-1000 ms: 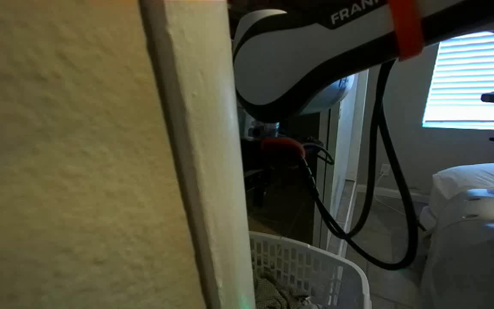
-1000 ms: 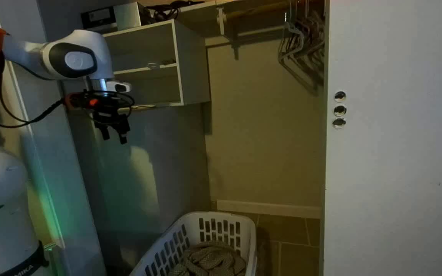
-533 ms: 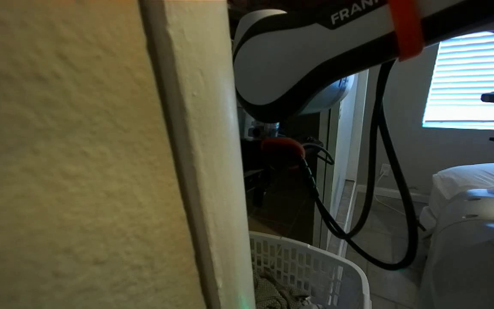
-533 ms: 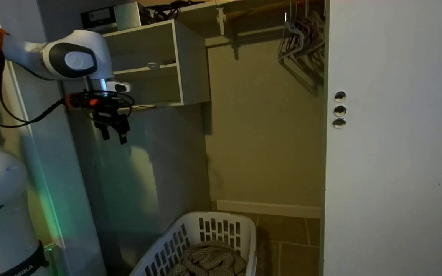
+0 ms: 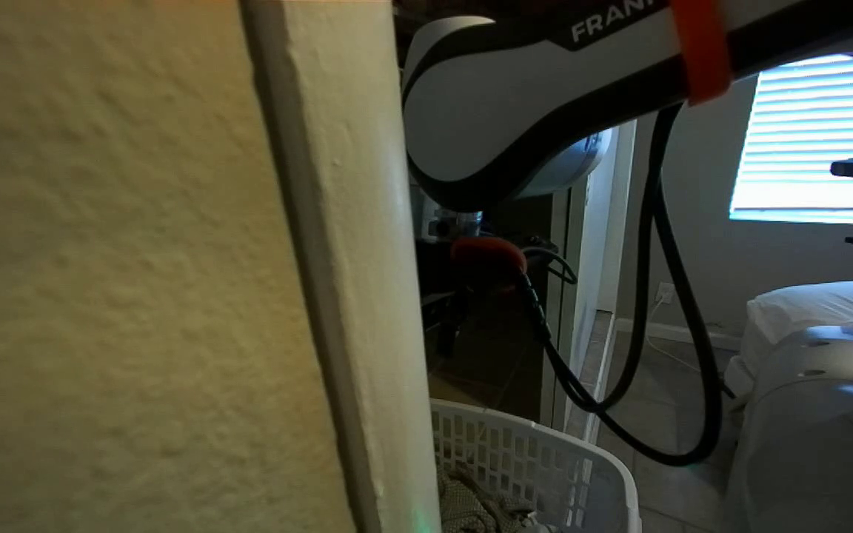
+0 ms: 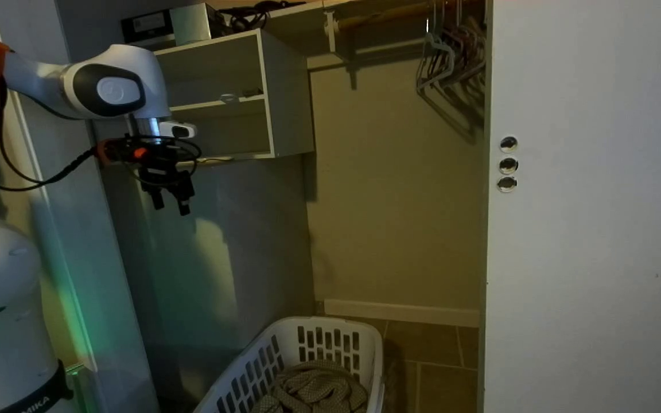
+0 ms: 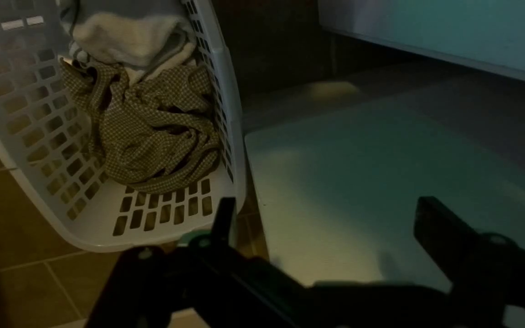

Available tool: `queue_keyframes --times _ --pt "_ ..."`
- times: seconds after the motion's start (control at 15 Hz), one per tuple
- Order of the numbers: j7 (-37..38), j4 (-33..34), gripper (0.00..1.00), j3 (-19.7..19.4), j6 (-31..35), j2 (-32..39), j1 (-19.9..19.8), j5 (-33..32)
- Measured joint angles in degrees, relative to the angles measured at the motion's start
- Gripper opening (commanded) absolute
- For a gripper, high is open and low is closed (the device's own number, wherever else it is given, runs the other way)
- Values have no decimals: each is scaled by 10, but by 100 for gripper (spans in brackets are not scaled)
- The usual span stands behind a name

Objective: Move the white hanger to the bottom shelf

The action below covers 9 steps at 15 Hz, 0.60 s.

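A pale hanger (image 6: 451,60), which I take to be the white hanger, hangs at the front of several hangers on the closet rod (image 6: 388,16) in an exterior view. My gripper (image 6: 171,207) points down at the left, in front of the shelf unit and lower than it, far from the hangers. In the wrist view my gripper (image 7: 325,200) stands wide open, with nothing between its fingers. The bottom shelf (image 6: 259,155) is partly hidden by the arm. A door frame covers much of the gripper in an exterior view, leaving one dark finger (image 5: 447,340) showing.
A white laundry basket (image 6: 377,344) with clothes (image 7: 153,136) stands on the floor. The shelf unit's side panel (image 6: 289,97) faces the rod. A white door (image 6: 588,241) borders the hangers. A small pale object (image 6: 228,98) lies on the middle shelf; boxes (image 6: 190,24) sit on top.
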Motion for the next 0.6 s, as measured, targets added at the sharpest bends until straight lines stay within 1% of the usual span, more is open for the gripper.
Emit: queue_keyframes --times 0.13,0.27,0.47,0.6 --pt "-1 1 100 0 0 0 0 0" --pt "-4 12 100 0 16 -3 1 0" --pt "-5 51 100 -2 39 -14 0 0" --pt "-4 87 100 -9 42 -19 0 2"
